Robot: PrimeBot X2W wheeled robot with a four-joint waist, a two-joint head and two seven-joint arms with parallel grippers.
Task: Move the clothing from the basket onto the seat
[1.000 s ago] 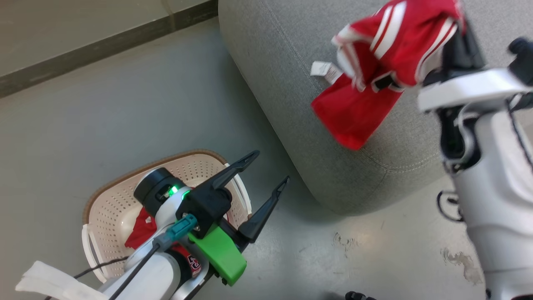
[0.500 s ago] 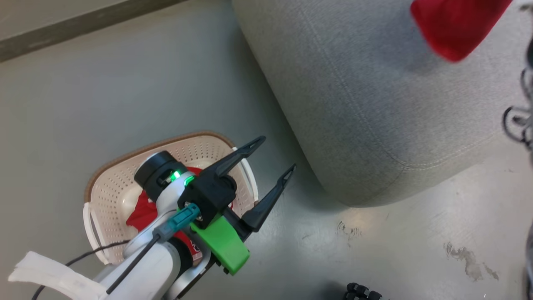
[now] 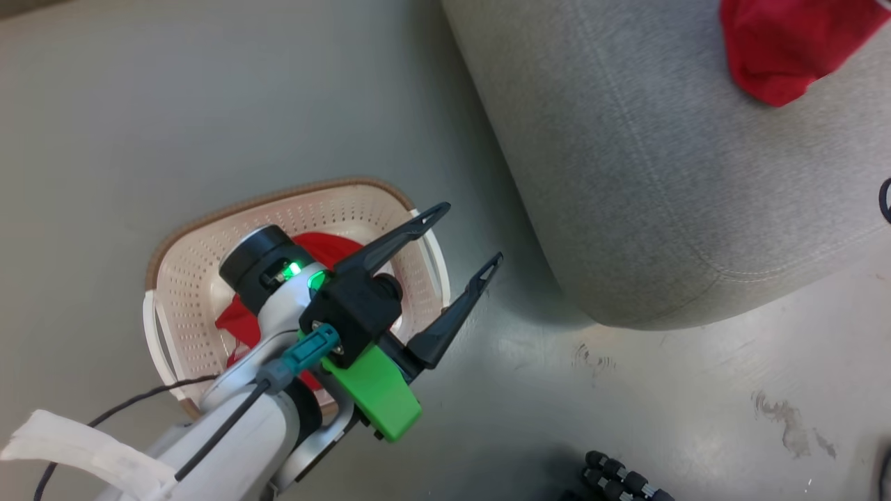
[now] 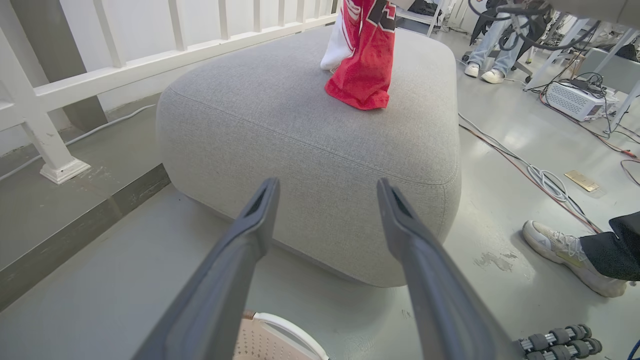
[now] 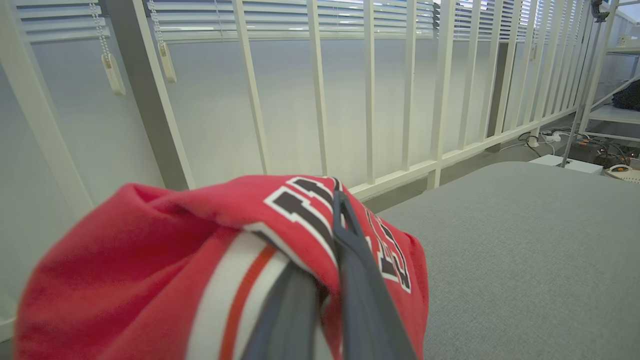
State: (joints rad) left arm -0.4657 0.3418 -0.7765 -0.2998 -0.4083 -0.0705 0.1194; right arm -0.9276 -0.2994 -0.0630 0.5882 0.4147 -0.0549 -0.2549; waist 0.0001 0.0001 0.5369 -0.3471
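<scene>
My left gripper (image 3: 472,233) (image 4: 326,185) hangs open and empty above the right end of the cream basket (image 3: 209,223) (image 4: 280,330) on the floor. Red clothing (image 3: 320,243) lies in the basket, partly hidden by my left wrist. My right gripper (image 5: 337,210) is shut on a red clothing piece with white stripes and black lettering (image 5: 200,235) (image 4: 365,65) (image 3: 779,49). That piece hangs over the grey seat (image 3: 661,174) (image 4: 300,115) (image 5: 525,250), and its lower end touches the cushion top.
A white railing (image 5: 370,100) stands behind the seat. Cables (image 4: 540,175) run over the floor to the seat's right. A person's shoe (image 4: 565,250) is near the seat corner; another person's feet (image 4: 485,70) farther back. Black ribbed rollers (image 3: 619,480) lie on the floor.
The head camera has shifted, so the right arm has left its picture. The red piece held by the right gripper has moved farther over the seat. The left gripper stays open above the basket.
</scene>
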